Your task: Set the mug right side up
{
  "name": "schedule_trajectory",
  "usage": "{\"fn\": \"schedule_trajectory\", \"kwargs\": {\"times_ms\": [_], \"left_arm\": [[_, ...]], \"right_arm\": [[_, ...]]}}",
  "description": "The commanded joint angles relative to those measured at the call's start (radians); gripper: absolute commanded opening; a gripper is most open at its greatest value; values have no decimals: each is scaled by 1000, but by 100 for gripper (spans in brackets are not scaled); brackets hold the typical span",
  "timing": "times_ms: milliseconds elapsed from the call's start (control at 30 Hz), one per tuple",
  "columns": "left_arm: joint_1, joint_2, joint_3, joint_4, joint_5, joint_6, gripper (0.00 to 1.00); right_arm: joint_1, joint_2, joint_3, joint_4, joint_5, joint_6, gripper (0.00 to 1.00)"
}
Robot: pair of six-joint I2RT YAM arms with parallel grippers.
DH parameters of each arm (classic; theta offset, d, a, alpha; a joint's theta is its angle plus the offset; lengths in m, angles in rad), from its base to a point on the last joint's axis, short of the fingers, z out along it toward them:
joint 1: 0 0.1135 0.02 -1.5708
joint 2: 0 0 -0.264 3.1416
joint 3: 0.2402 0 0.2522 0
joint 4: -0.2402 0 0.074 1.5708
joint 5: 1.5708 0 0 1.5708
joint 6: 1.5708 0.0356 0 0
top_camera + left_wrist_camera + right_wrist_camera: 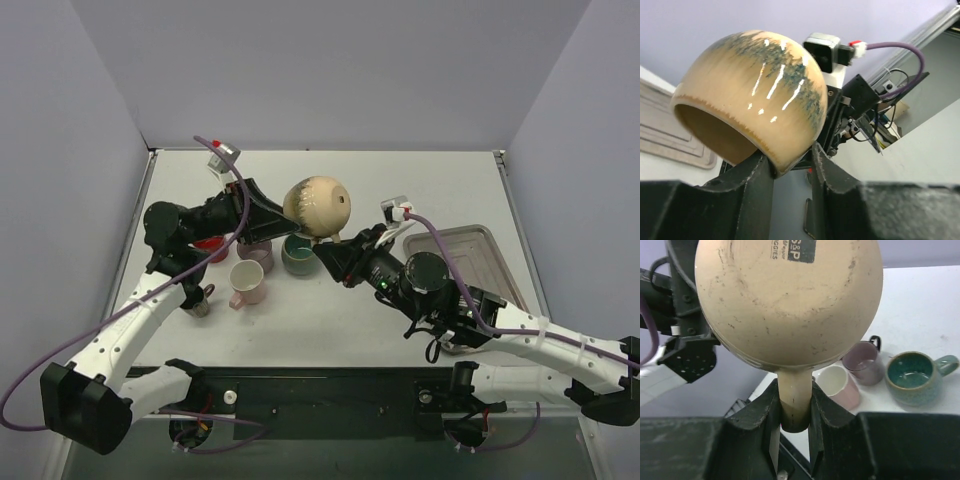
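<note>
The tan round mug (318,203) hangs in the air above the middle of the table, held from both sides. My left gripper (283,213) is shut on its rim; in the left wrist view the mug (755,95) lies tilted with its opening down-left, its wall between my gripper's (792,160) fingers. My right gripper (322,250) is shut on the mug's handle (794,400). In the right wrist view the mug's base (790,305) faces the camera above my gripper (794,407).
Below the mug stand a teal mug (297,255), a purple cup (256,250) and a pink mug (247,282). A red object (212,245) and a small metal cup (198,300) sit by the left arm. A metal tray (470,255) lies at the right.
</note>
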Motion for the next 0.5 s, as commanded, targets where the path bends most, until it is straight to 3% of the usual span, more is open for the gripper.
{"fn": "schedule_trajectory", "kwargs": {"times_ms": [0, 67, 133, 167, 200, 233, 267, 300, 333, 367, 400, 467], "left_arm": [[-12, 1, 30, 170, -35, -109, 13], [-12, -4, 20, 166, -38, -106, 0], [-11, -14, 14, 106, -41, -62, 0], [-11, -17, 18, 47, -44, 19, 0], [-11, -23, 46, -142, -47, 99, 0], [-11, -25, 67, -260, -79, 306, 0], [-14, -24, 127, -547, -107, 414, 0], [-15, -20, 153, -650, -188, 639, 0], [-21, -13, 191, -829, -230, 718, 0], [-23, -7, 205, -879, -301, 863, 0], [-24, 2, 221, -971, -329, 921, 0], [-26, 29, 244, -1100, -392, 1091, 0]], "right_arm": [[9, 41, 64, 172, -60, 8, 0], [-1, 49, 46, 155, -26, 17, 0], [-41, 59, 26, 114, -26, 64, 0], [-75, 61, 21, 103, -35, 80, 0], [-90, 64, 12, 65, -43, 115, 0], [-122, 64, 7, 48, -45, 129, 3], [-139, 61, -5, 15, -52, 147, 25], [-165, 59, -11, -7, -32, 167, 37], [-176, 55, -19, -66, -22, 171, 59], [-195, 52, -21, -100, 1, 174, 64], [-204, 52, -24, -163, 17, 177, 76], [-218, 52, -27, -292, 69, 187, 86]]}}
